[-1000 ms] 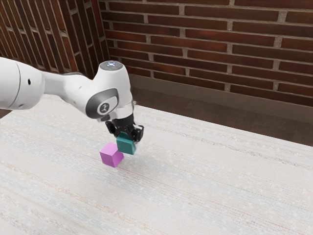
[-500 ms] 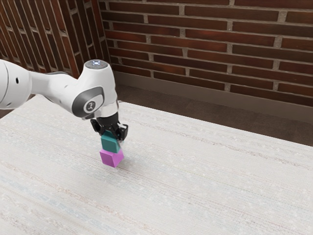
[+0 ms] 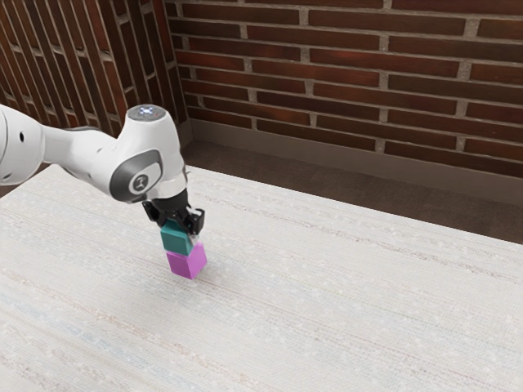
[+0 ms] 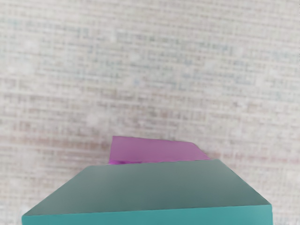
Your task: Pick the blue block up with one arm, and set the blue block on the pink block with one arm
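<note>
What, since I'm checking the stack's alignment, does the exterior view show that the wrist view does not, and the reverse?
Exterior view: the arm, its gripper shut on the blue block, and the brick wall behind. Wrist view: the blue block's top face close under the hand, with a strip of the pink block showing past its edge. Both: the blue block held over the pink block, on the table.

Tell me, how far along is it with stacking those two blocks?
Nearly finished. Done: the blue block is off the table and held directly above the pink block, not yet lowered onto it. In hand: the gripper is clamped on the blue block. Left: lower it, release it and pull away, leaving it resting there.
</note>
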`<state>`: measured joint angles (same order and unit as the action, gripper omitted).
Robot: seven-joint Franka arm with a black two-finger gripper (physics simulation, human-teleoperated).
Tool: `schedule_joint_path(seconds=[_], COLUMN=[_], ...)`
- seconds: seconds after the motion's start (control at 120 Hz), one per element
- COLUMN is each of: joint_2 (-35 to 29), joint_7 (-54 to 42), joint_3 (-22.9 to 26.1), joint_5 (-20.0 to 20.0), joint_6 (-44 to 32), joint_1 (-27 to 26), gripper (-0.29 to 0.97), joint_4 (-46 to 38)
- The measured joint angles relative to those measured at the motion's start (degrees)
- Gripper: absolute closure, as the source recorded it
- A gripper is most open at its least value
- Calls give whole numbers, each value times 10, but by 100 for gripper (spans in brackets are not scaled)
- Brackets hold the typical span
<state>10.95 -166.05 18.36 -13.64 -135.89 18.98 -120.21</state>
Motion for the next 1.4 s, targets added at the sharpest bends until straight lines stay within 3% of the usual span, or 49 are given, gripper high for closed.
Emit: schedule_joint_path(seconds=[1.183,1.4], joint_2=[-11,-11], joint_7=[0,1], joint_3=[4,4], joint_5=[2,-4], joint_6=[-48,-48], joint_1=[15,18], gripper=[30,15], joint_4=[-18,-18])
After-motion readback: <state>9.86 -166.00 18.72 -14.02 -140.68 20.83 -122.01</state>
